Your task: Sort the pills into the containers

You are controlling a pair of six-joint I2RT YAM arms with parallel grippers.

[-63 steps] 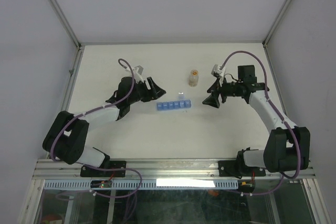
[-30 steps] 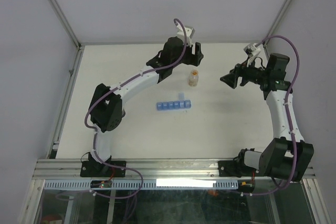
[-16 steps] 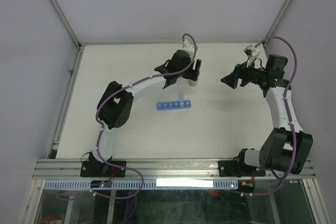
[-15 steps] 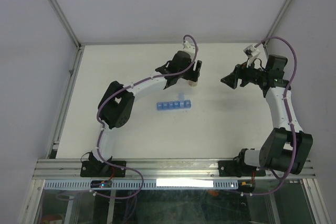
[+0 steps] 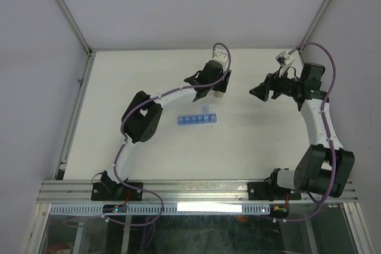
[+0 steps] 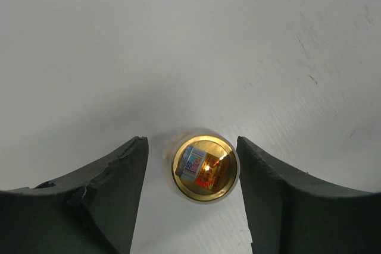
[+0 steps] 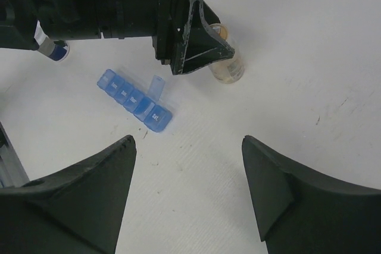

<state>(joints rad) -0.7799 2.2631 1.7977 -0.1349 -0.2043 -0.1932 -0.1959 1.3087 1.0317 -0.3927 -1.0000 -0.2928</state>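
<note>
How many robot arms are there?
2. The left arm stretches across to the small bottle, its fingers on either side of it. The right arm stands at the right of the table, its fingers open and empty.

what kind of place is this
Likely a robot lab test cell: two arms bolted at a white table's edge, plain enclosure walls, plus a blue pill organiser and small bottle.

The left gripper [image 6: 191,140] stretches forward, the right gripper [image 7: 187,138] hovers (both spread)
</note>
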